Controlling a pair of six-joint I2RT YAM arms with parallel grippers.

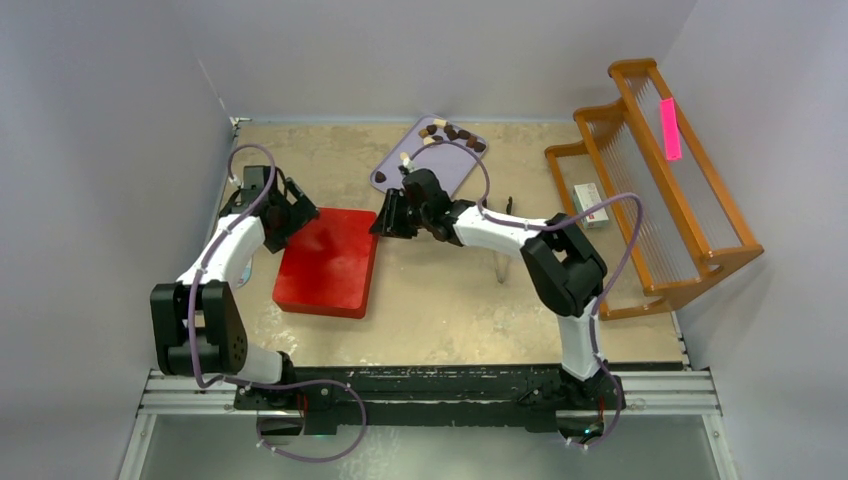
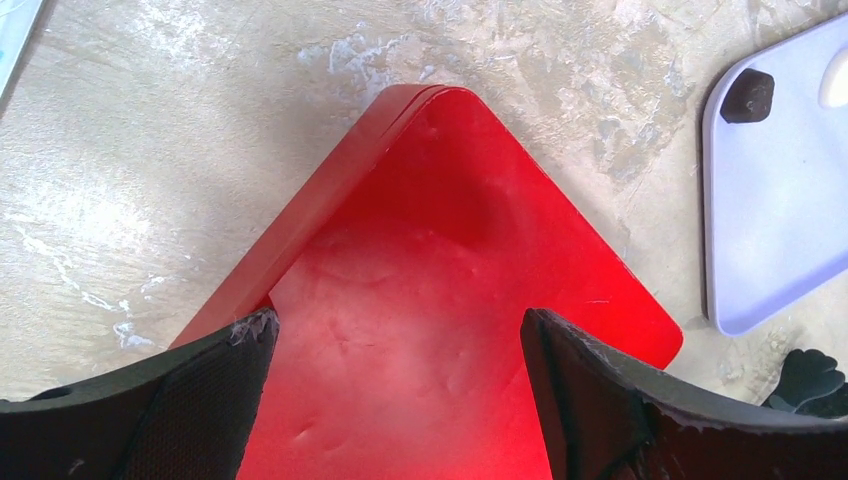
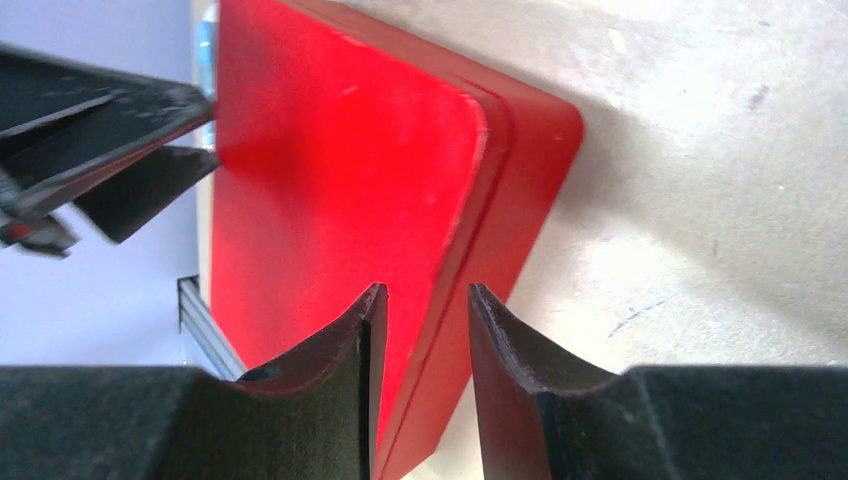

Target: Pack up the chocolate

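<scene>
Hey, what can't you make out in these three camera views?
Inside of the red box: its closed top hides it in every view.
Chocolate shapes and count: too small in the top view; the left wrist frame edge cuts off the tray.
Right gripper: it straddles the box's rim; the right wrist view does not show whether it pinches.

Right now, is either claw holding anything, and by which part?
Left claw open over the red box, holding nothing. Right claw straddles the box's edge; whether it grips cannot be told.
</scene>
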